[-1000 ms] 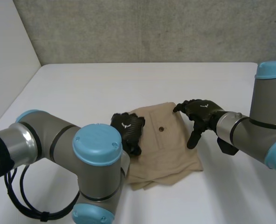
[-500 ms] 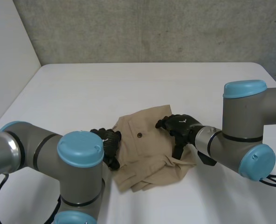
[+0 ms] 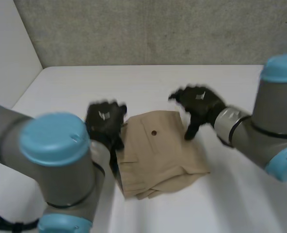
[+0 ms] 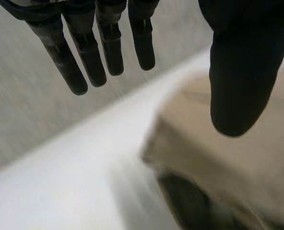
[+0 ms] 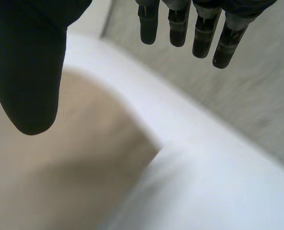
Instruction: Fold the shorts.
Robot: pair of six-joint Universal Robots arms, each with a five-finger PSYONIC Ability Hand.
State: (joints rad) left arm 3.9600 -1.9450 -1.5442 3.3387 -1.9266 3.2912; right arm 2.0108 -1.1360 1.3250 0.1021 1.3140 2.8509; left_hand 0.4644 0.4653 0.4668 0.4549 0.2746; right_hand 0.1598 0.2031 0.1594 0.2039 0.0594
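We find the shorts lying folded on the table, near its middle and between the two hands. They form a compact tan stack with layered edges showing along the near side. A dark button faces up on the top layer, towards the far edge.

The left hand is at the far left corner of the shorts. Its wrist view shows the fingers straight and spread from the thumb, with nothing between them; the hand is released. The cloth lies below the thumb in that view.

The right hand is by the far right corner, with one finger pointing down towards the right edge. That finger does not touch the cloth. Its wrist view shows the fingers straight and the thumb well apart from them, so this hand is released too, with the cloth below the thumb.

Against the picture half a second back, we note these changes. The right hand was then on top of the shorts, pressing near the right edge; it now stands off that edge, farther back. The left hand was lower along the left edge and is now farther back at the corner. The right edge was rumpled then and now lies flatter. The button sits slightly farther back and to the right.
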